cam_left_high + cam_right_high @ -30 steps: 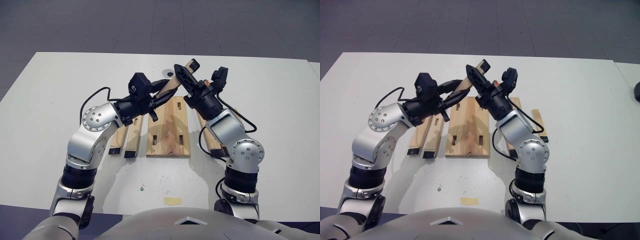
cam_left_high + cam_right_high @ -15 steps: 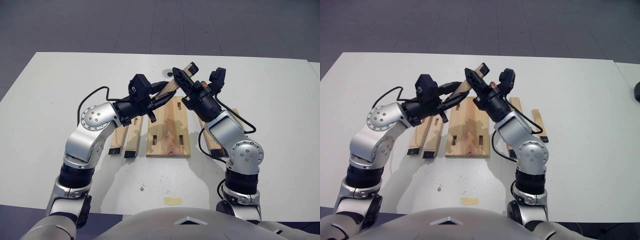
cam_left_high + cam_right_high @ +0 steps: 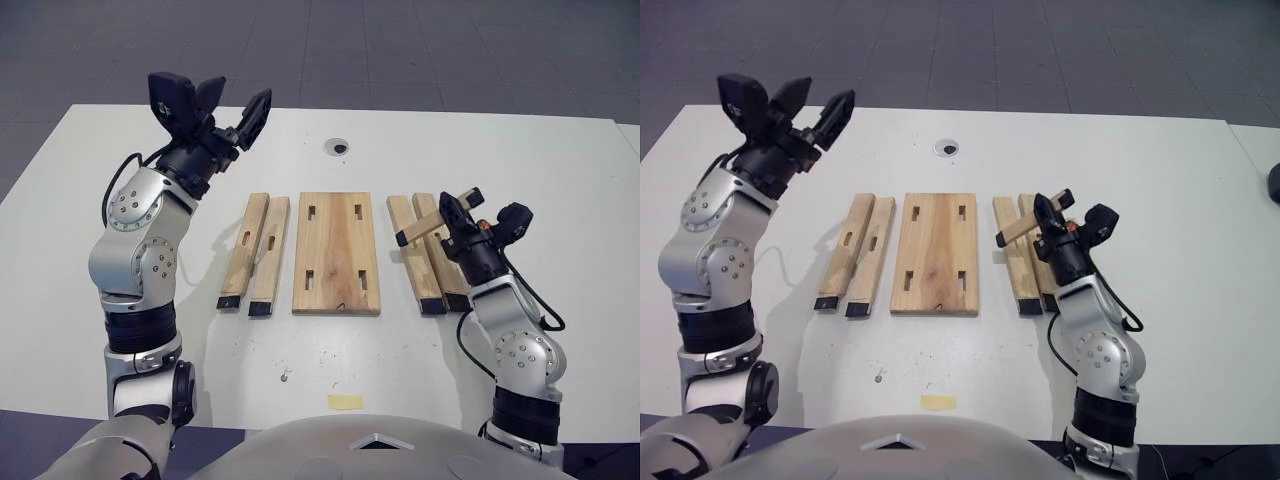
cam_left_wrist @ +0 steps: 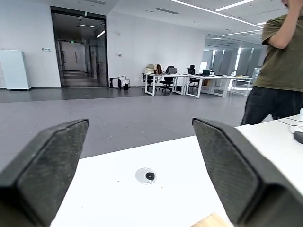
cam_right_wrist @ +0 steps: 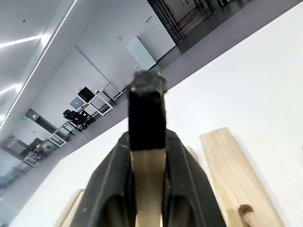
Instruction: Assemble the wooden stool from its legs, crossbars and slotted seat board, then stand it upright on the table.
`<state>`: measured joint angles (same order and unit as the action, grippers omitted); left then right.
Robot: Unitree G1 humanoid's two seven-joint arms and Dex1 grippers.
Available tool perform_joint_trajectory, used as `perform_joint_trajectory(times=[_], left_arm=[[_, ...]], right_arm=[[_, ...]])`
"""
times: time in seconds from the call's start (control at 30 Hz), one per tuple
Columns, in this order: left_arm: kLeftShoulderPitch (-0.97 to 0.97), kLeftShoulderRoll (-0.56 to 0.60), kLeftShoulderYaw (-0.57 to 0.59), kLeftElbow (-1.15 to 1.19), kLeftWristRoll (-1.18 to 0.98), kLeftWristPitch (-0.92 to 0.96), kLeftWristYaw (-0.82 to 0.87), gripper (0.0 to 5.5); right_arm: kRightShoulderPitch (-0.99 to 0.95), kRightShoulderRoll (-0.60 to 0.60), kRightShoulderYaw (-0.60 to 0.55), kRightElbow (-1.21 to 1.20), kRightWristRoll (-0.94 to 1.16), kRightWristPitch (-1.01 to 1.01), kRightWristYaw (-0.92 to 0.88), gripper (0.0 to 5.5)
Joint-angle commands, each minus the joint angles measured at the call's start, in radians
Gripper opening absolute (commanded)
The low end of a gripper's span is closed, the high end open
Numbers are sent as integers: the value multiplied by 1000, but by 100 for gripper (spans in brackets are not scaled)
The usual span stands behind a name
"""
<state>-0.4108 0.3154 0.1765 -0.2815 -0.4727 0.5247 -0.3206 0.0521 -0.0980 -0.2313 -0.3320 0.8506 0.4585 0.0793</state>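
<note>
Wooden piece (image 5: 147, 170) blurred up close; left tool (image 4: 140, 126) cut off at picture edge.

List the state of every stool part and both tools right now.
left tool: open, empty, high over the far left of the table.
right tool: shut on the wooden piece.
wooden piece: held tilted above the right pair.
seat board: flat on the table, slots empty.
left pair of pieces: lying flat, side by side, loose.
right pair of pieces: lying flat, side by side, loose.
</note>
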Motion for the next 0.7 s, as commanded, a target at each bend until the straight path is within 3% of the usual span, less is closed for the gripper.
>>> perform_joint_trajectory(times=[0.03, 0.17, 0.43, 0.7], left_arm=[[11, -7, -11, 10, 17, 8, 27, 479], [27, -10, -28, 14, 35, 4, 29, 538], [37, -9, -28, 9, 39, 4, 33, 540], [11, -14, -22, 14, 56, -21, 34, 540]], right_arm=[[-7, 5, -25, 52, -48, -71, 38, 40], [-12, -5, -11, 126, -118, -126, 88, 40], [-21, -39, -9, 171, -212, -156, 118, 40], [9, -98, 148, 182, -438, -147, 124, 40]])
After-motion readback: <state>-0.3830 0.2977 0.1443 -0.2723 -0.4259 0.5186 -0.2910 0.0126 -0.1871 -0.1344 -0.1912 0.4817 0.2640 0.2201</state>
